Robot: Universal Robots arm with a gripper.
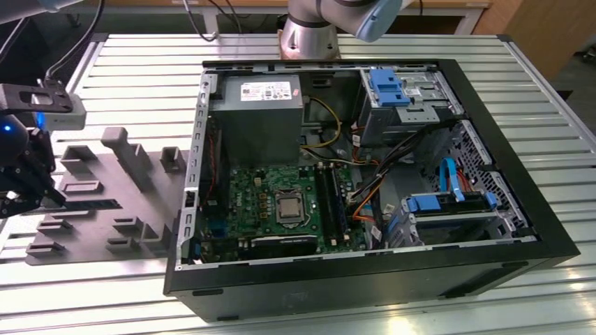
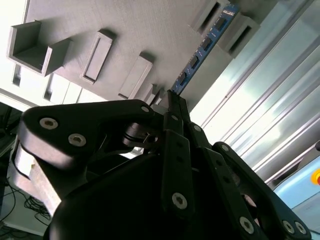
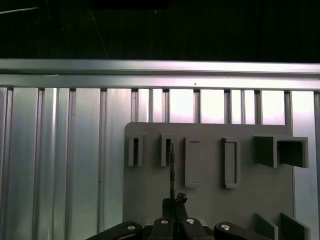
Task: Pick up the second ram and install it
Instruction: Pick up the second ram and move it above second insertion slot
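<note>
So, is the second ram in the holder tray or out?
Out: the second ram is held above the tray, far end free, gripper jaws shut on its near end.

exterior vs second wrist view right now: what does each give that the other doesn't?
Exterior view: the open case with its motherboard, on the exterior view's right of the tray. Second wrist view: the chips along the ram, its far end free above the tray blocks, its near end pinched in the gripper. Shared: the tray, the gripper at it, and the ram, a dark strip in the exterior view.
</note>
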